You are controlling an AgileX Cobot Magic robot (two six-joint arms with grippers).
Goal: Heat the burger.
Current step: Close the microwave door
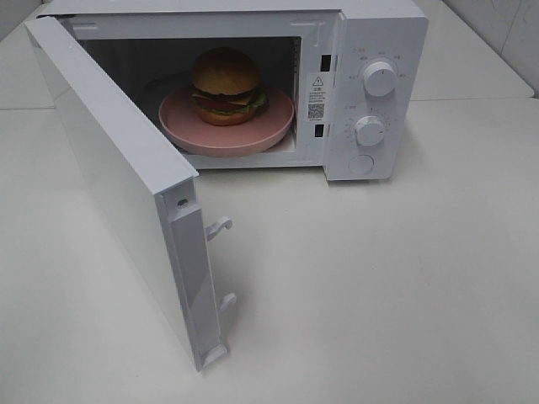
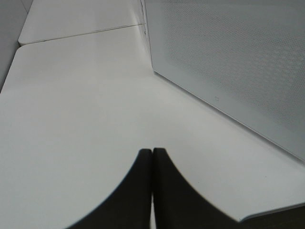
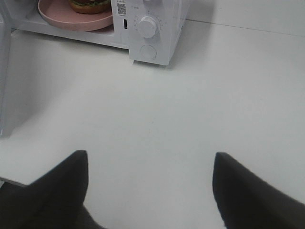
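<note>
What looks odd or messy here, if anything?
Nothing stands out. The burger sits upright on the pink plate inside the microwave, and nothing is spilled or broken. Its door stands wide open, which only means it has not yet been shut for heating.

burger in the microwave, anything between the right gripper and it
Nothing visible does. The door stands wide open, and only table surface lies between the right gripper and the opening of the microwave, where the burger sits on the pink plate.
</note>
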